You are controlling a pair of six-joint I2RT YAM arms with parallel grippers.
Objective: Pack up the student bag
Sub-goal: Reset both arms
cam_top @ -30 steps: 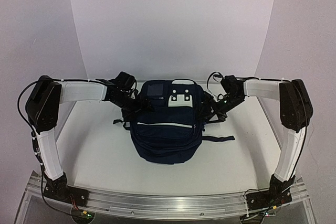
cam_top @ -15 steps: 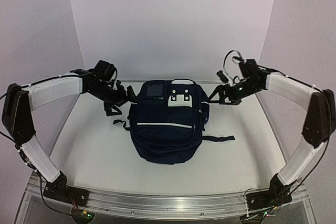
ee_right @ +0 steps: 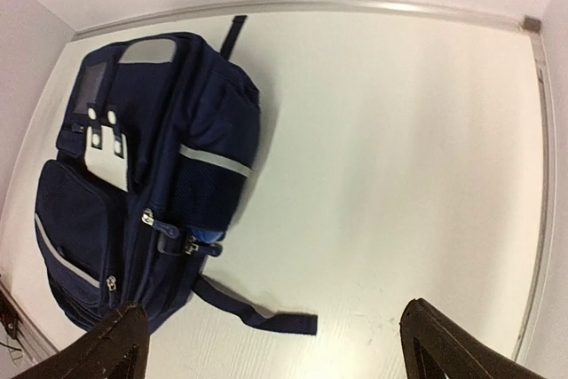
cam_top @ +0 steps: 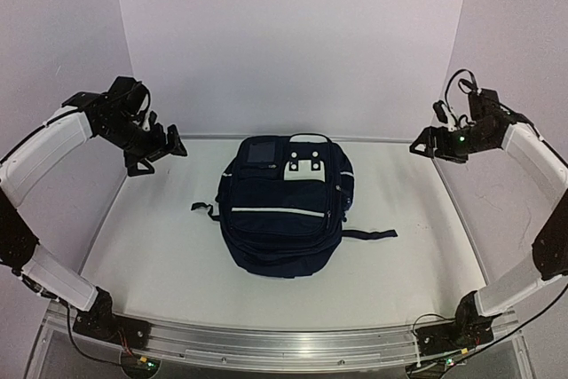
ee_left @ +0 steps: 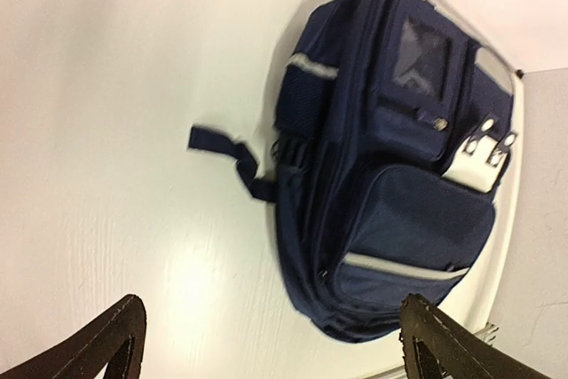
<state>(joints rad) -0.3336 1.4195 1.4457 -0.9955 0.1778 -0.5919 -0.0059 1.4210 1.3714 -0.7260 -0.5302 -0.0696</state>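
Top view: the large navy-blue fabric backpack with thin white stripes lies on the white table, between the left gripper and the right gripper and well apart from both.

Left wrist view: the fingers are spread wide and empty, with the backpack beyond them.

Right wrist view: the fingers are likewise wide and empty, and the backpack lies ahead of them.

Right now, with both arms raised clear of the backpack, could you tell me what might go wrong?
The loose strap lying on the table could snag on approach. Neither the left gripper nor the right gripper holds the student bag, so it may slide when pushed.
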